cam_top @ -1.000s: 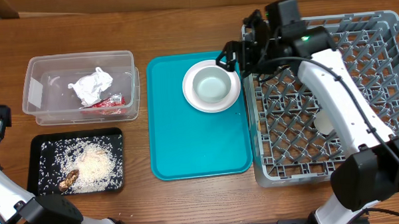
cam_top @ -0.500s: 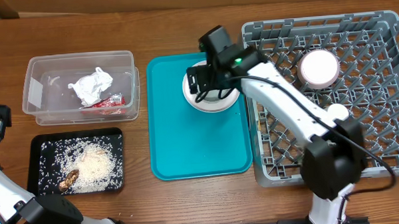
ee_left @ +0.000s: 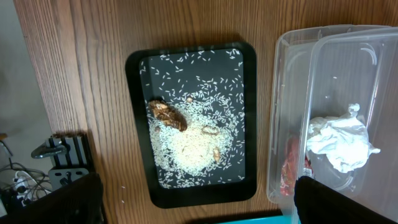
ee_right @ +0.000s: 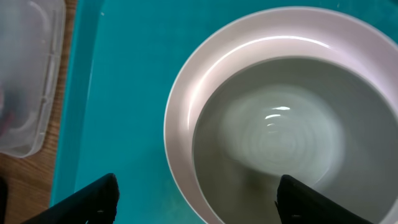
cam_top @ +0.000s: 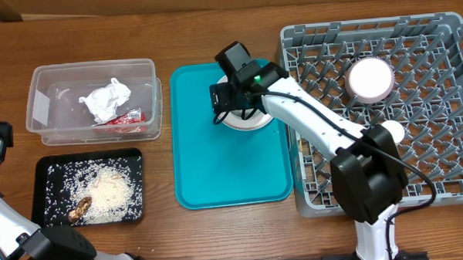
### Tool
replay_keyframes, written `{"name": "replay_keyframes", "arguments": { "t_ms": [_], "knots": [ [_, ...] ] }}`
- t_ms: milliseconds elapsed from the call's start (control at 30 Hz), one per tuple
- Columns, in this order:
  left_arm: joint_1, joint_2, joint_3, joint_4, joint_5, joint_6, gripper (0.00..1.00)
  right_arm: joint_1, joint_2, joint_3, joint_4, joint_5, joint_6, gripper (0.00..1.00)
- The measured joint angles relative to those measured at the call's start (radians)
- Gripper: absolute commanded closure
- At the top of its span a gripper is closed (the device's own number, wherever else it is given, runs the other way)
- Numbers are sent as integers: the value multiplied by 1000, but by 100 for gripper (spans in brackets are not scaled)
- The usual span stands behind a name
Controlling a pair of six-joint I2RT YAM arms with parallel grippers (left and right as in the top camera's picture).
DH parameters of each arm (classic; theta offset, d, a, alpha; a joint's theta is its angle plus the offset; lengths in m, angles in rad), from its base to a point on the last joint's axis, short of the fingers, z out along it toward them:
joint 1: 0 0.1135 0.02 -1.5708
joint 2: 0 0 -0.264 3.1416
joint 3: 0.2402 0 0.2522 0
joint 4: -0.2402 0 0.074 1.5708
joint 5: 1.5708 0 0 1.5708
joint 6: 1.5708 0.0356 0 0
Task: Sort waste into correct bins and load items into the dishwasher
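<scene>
While my right gripper [ee_right: 198,190] hangs over the bowl [ee_right: 273,137] on the teal tray [ee_right: 118,93], I see its jaws wide apart; my left gripper [ee_left: 198,199] gapes above the black tray [ee_left: 135,112]

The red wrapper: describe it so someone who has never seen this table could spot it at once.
On the left of the wooden table, a clear plastic tub sits behind a black tray of rice. The red wrapper lies inside that tub by its near wall, in front of a crumpled white napkin. It is the only red thing there, flat beside the bulky white paper.
</scene>
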Motion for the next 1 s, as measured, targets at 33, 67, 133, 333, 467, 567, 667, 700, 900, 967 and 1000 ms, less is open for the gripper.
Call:
{"name": "replay_keyframes", "arguments": {
  "t_ms": [33,67,133,333,467,567,667,700,900,967,1000],
  "knots": [
    [0,0,0,0,0,0,0,3,9,0,-1,2,0,20],
    [0,0,0,0,0,0,0,5,23,0,0,6,0,24],
    [0,0,0,0,0,0,0,10,43,0,1,7,0,28],
    [0,0,0,0,0,0,0,19,79,0,7,23,4,46],
    [0,0,0,0,0,0,0,20,86,0,9,49,27,66],
    [0,0,0,0,0,0,0,20,86,0,5,56,27,73],
    [0,0,0,0,0,0,0,20,86,0,-5,59,31,82],
    [0,0,0,0,0,0,0,20,86,0,-6,58,29,83],
    [0,0,0,0,0,0,0,23,86,10,-32,14,27,96],
    [0,0,0,0,0,0,0,22,86,38,-61,-15,29,96],
    [0,0,0,0,0,0,0,22,86,50,-76,-25,30,96]
  ]
}}
